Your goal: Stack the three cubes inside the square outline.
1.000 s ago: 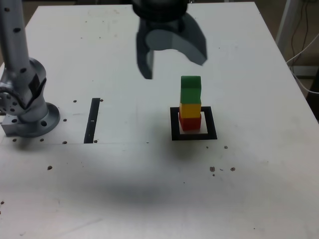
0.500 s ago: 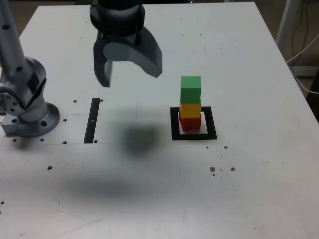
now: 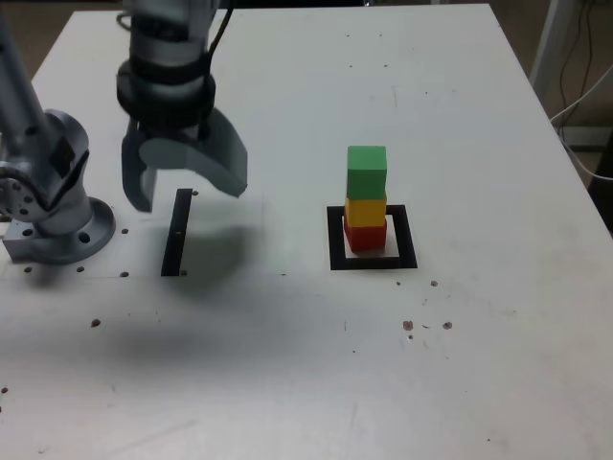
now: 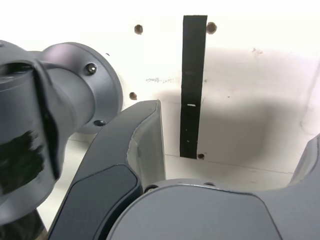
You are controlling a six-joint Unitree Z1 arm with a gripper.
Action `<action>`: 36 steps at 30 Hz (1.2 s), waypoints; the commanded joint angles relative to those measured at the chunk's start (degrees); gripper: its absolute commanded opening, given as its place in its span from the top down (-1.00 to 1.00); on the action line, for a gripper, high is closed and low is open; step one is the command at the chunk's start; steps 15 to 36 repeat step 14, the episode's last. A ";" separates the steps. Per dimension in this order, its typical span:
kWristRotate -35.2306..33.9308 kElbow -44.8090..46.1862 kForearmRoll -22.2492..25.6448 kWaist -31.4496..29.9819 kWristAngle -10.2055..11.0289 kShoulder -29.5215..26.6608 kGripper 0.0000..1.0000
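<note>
Soft shadows, pale glare, slight blur.

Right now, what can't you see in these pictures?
- Red cube's far sides: exterior view, hidden by the cube itself.
- Yellow cube's top: exterior view, covered by the green cube.
- Second grey jaw: wrist view, cut off by the edge.
- Upper part of the white arm: exterior view, cut off by the edge.

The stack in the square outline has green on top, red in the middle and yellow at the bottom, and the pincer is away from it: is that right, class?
Not quite: the exterior view shows yellow in the middle and red at the bottom.
</note>
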 commanded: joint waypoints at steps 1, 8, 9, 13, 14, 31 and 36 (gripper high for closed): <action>-0.14 1.78 -1.85 0.06 -0.48 -0.21 -0.99; -0.17 5.27 -5.81 0.03 -1.87 -1.26 -0.99; -0.16 5.27 -5.68 0.02 -1.86 -1.74 -0.99; 0.66 5.12 -4.86 0.03 -1.60 -4.06 -0.99; 1.05 5.03 -4.66 0.03 -1.56 -4.53 -0.99; 1.05 5.03 -4.66 0.03 -1.56 -4.53 -0.99; 1.05 5.03 -4.66 0.03 -1.56 -4.53 -0.99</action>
